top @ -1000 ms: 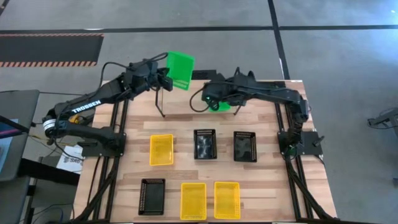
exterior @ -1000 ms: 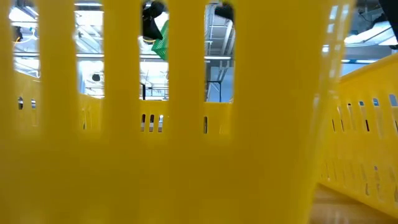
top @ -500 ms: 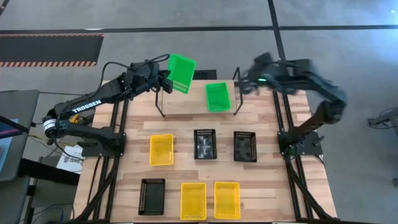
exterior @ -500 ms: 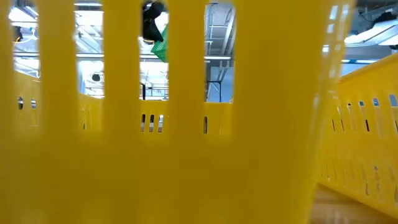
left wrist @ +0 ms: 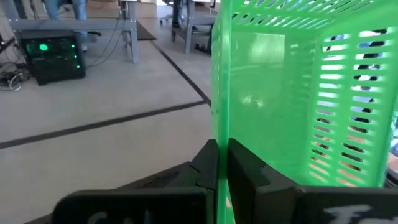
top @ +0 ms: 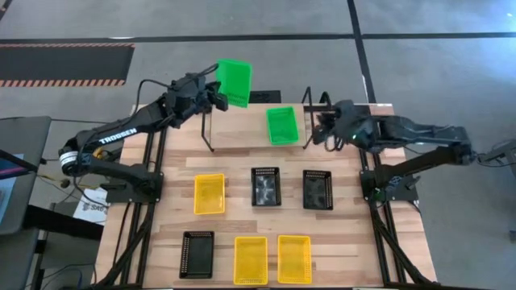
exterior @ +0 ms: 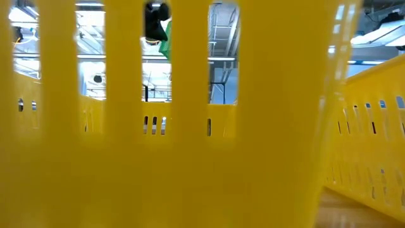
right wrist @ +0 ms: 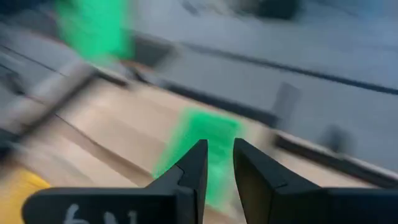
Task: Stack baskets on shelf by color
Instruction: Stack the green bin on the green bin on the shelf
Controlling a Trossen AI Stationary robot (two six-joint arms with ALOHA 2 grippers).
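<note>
On the left, the left arm carries white lettering, TROSSEN (top: pixel 115 134), along its forearm. The left gripper (top: pixel 216 97) is clamped on the rim of a green basket (top: pixel 235 82), holding it in the air above the shelf's left end, tipped up on edge so its open side faces the gripper and its long axis runs roughly toward the far side of the table. In the left wrist view the two dark fingers (left wrist: pixel 211 163) pinch the basket's thin wall between them.

The shelf (top: pixel 242 135) stands at the table's far edge, its long axis across the table. A second green basket (top: pixel 281 125) lies flat on it near the right end, open side up, long axis front to back.

To the right, the right gripper (top: pixel 326 129) hangs just beside the shelf's right end, holding nothing, its fingers (right wrist: pixel 196 165) parted by a narrow gap.

In the middle row, a yellow basket (top: pixel 210 194) and two black baskets (top: pixel 265 186) lie with long axes front to back. The near row holds one black basket (top: pixel 197 254) and two yellow baskets (top: pixel 250 259), aligned alike.
</note>
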